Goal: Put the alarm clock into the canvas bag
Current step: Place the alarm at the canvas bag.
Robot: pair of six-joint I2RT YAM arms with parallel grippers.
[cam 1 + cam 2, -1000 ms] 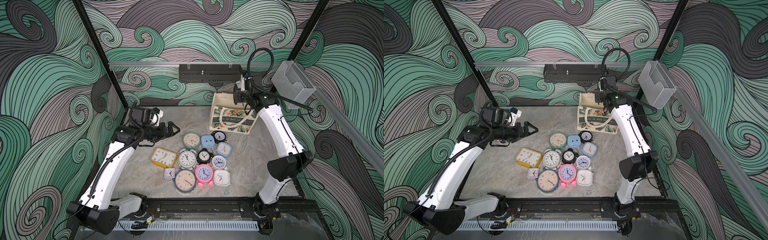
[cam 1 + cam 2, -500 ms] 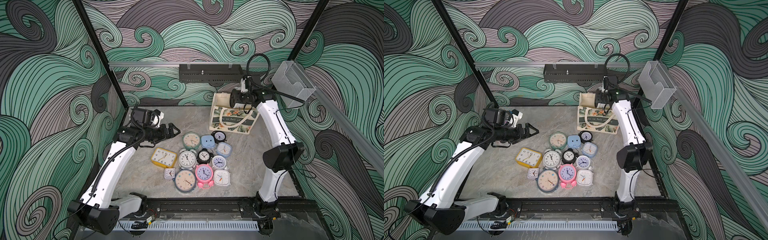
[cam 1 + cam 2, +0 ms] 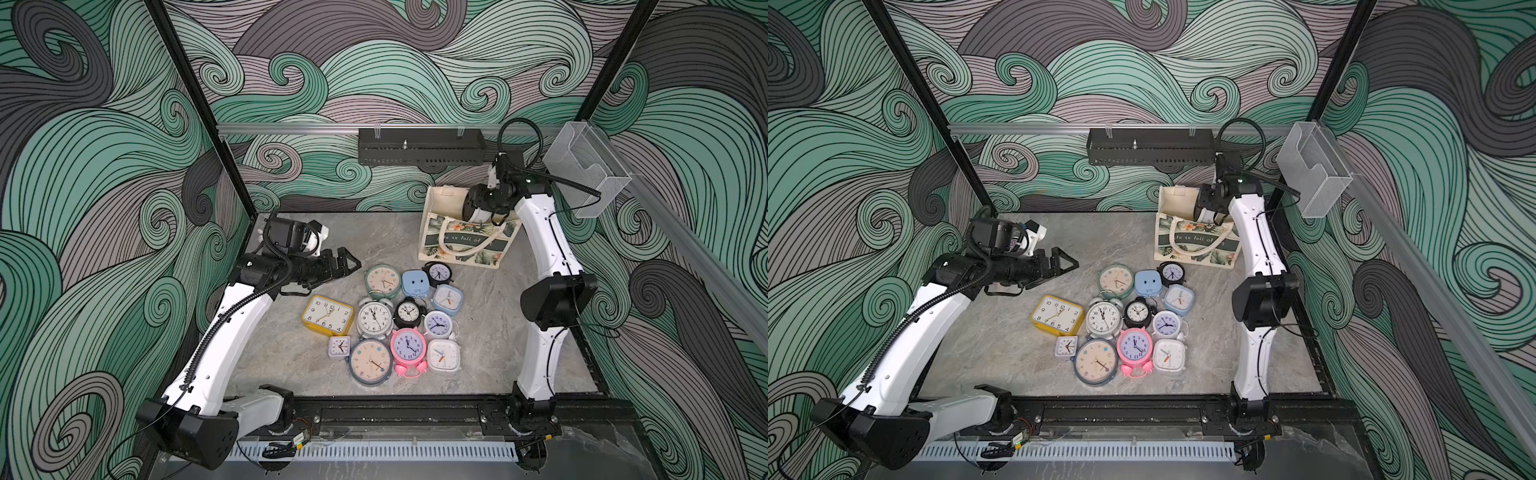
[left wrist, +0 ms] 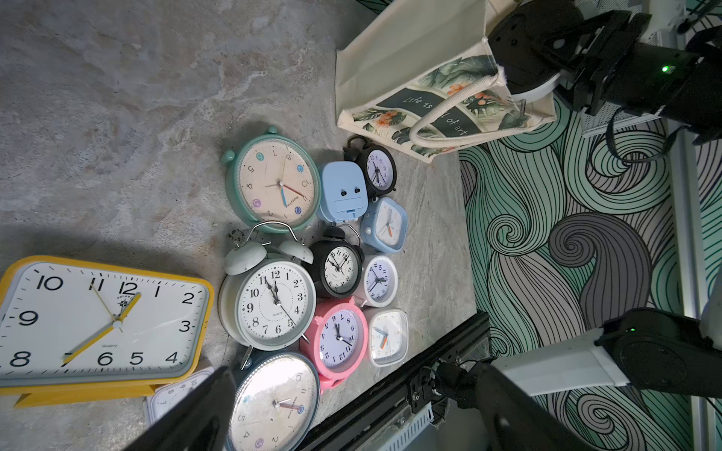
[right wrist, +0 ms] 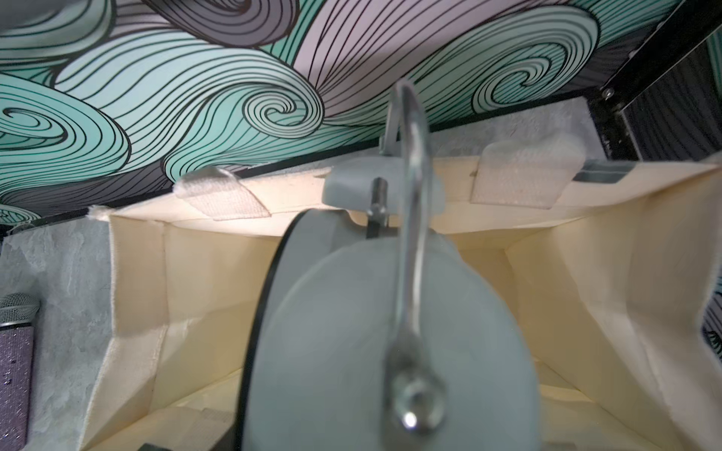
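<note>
The canvas bag [image 3: 465,246] [image 3: 1196,246] [image 4: 426,105] stands upright at the back right, its mouth open. My right gripper [image 3: 485,203] [image 3: 1210,200] is shut on an alarm clock [image 3: 477,214] [image 3: 1202,212] [image 4: 521,47] with a pale grey body, black back and metal handle. It hangs just over the bag's mouth, near the middle. In the right wrist view the alarm clock [image 5: 371,332] fills the foreground above the cream inside of the bag [image 5: 187,293]. My left gripper [image 3: 348,264] [image 3: 1068,264] hovers open and empty, left of the clock pile.
Several other clocks [image 3: 376,318] [image 3: 1104,316] lie packed mid-table, a yellow rectangular one [image 3: 328,316] at their left. A black rack [image 3: 422,146] hangs on the back wall. A clear plastic holder [image 3: 586,174] juts out near the right arm. A purple microphone [image 5: 15,351] lies left of the bag.
The right arm's elbow has swung back and left, and the wrist has brought the held clock lower over the bag's mouth. The left arm has barely moved.
</note>
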